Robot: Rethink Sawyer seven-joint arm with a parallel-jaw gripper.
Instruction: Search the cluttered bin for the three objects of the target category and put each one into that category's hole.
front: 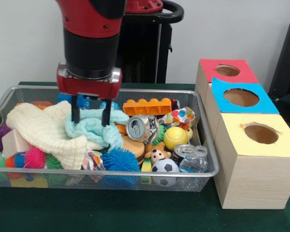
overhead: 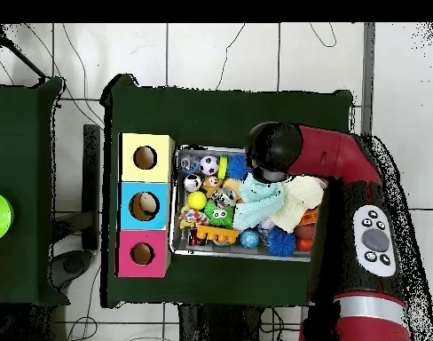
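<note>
Above the wire-mesh basket (front: 203, 166), at ten o'clock from its centre: gripper (front: 91, 116) with fingers spread, tips in the air above the light-blue cloth (front: 94, 128). At four o'clock in the basket, brown-and-white toy animal (front: 158, 154), just above the small soccer ball (front: 165, 166). Beside, cream cloth (front: 46, 133).
</note>
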